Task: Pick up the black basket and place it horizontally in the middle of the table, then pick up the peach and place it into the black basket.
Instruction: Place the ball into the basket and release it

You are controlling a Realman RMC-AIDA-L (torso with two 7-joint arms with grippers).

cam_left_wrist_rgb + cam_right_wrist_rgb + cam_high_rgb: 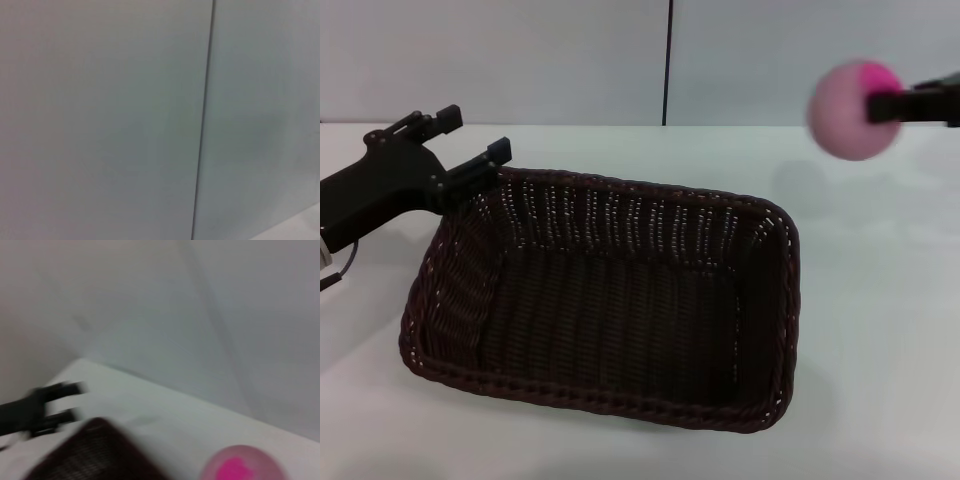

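Note:
The black basket (605, 300) lies lengthwise across the middle of the white table (880, 330), open side up and empty. My right gripper (876, 104) is shut on the peach (845, 115) and holds it in the air above the table, beyond the basket's far right corner. My left gripper (472, 135) is open and empty just off the basket's far left corner. The right wrist view shows the peach (243, 466), a corner of the basket (95, 452) and the left gripper (60, 400) farther off.
A pale wall (520, 60) with a dark vertical seam (668, 60) stands behind the table. The left wrist view shows only this wall (100, 120) and its seam (202, 120). Bare tabletop lies right of the basket.

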